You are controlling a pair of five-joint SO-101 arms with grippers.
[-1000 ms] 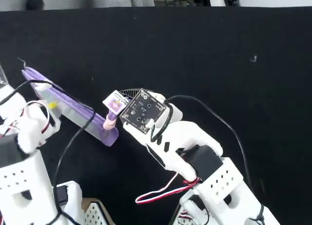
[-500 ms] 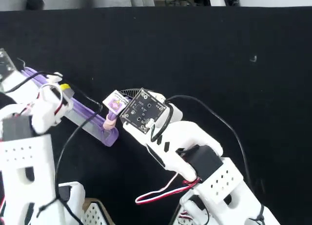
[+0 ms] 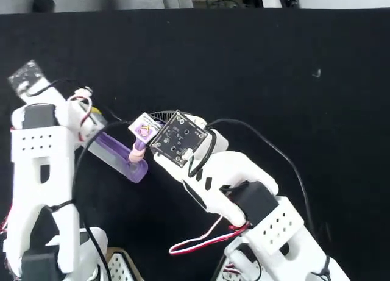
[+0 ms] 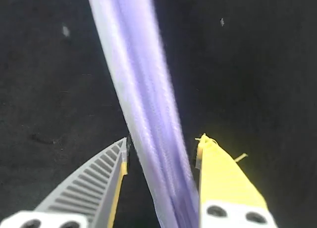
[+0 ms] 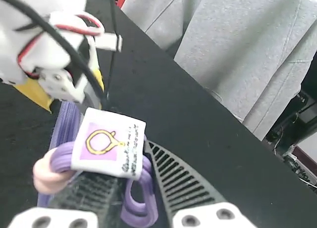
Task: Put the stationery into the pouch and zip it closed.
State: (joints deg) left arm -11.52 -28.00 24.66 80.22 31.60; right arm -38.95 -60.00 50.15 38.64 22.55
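The purple pouch (image 3: 119, 156) stands on its long edge on the black table, running slantwise between the two arms. My right gripper (image 3: 145, 139) is shut on its near end, where a white and purple tag (image 5: 109, 141), a pink bead (image 5: 43, 176) and a purple loop (image 5: 139, 203) hang. My left gripper (image 3: 91, 119) straddles the pouch farther along. The pouch (image 4: 148, 104) passes between a grey finger (image 4: 106, 181) and a yellow finger (image 4: 220, 181), and the jaws stand part open. The left arm hides the pouch's far end. No loose stationery is visible.
The black cloth (image 3: 274, 80) spreads wide to the right and back. Grey upholstery (image 5: 247, 50) stands beyond the table's far edge. A red and white cable (image 3: 195, 241) loops under the right arm. A cardboard corner (image 3: 116, 259) sits at the front edge.
The left arm has come down and swung right. Its gripper slid along the pouch toward the right gripper and now covers the far end. The right gripper and the pouch's near end stayed put.
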